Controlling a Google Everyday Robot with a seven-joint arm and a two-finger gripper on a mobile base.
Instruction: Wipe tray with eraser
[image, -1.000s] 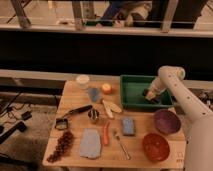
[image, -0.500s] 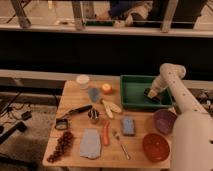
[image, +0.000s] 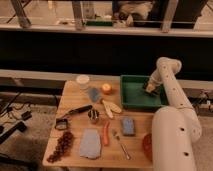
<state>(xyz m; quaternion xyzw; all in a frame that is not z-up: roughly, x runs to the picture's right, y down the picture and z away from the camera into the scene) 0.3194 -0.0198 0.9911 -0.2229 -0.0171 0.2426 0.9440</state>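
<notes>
The white robot arm (image: 172, 135) has swung in over the pale wooden tabletop's (image: 70, 97) near right corner, now covering most of the round red bowl (image: 146, 144). The dark green rectangular raised-rim tray (image: 131, 97) sits at the far right corner. Inside it, near its middle, the hand (image: 150, 88) is clenched on the small dark, tan-sided eraser (image: 149, 92).

Lab: wooden table (image: 75, 102) below railing (image: 100, 29)

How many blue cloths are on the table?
2: one cloth by the white cup, another at the front. The arm could hide more. The hand is in the green tray.
</notes>
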